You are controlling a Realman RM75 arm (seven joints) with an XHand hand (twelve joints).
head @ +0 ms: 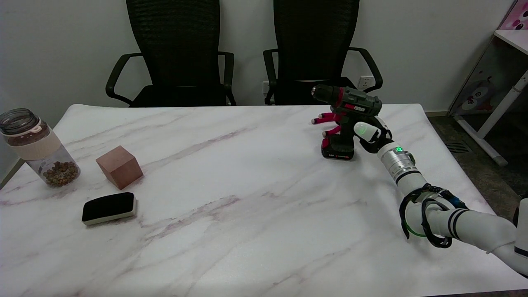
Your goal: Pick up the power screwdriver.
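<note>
The right hand [358, 126] is wrapped around the grip of the power screwdriver [345, 108], with red-tipped fingers [326, 120] poking out on the drill's left side past the handle, so it is grasping the tool. The screwdriver stands upright with its battery base low at the white marbled bench [231, 165], chuck pointing left; whether the base touches the surface cannot be told. The white arm [437, 206] runs back from the hand toward the lower right. Far to the hand's left lie a wooden block [119, 167], a black eraser [109, 208] in front of it, and a clear jar [39, 146] farther left. Behind the hand stand two black chairs [177, 53].
</note>
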